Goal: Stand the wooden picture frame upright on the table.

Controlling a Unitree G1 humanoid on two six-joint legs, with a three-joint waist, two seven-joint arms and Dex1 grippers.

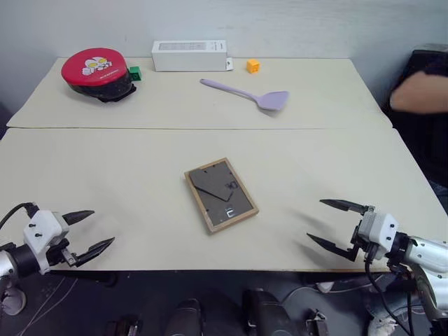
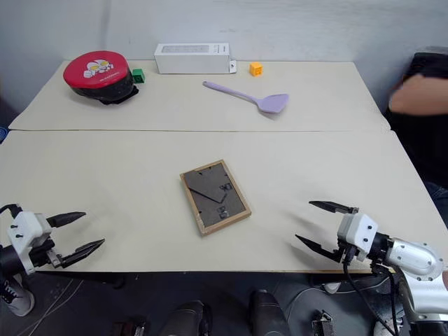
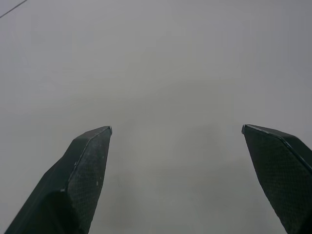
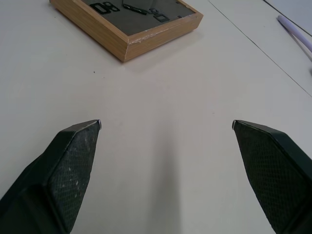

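Note:
The wooden picture frame (image 1: 220,194) lies flat on the table (image 1: 126,168), its dark grey back panel with the fold-out stand facing up, near the middle of the front section. In the right wrist view a corner of the wooden picture frame (image 4: 127,22) lies ahead of the fingers. My left gripper (image 1: 91,231) hangs open at the table's front left edge, well away from the frame. My right gripper (image 1: 329,222) stands open over the front right of the table, a fair gap from the frame. Neither gripper holds anything.
On the far section sit a red round lidded container (image 1: 96,72), a small green cube (image 1: 134,73), a white box (image 1: 190,55), an orange cube (image 1: 253,66) and a purple spatula (image 1: 246,94). A person's arm (image 1: 420,91) shows at the far right.

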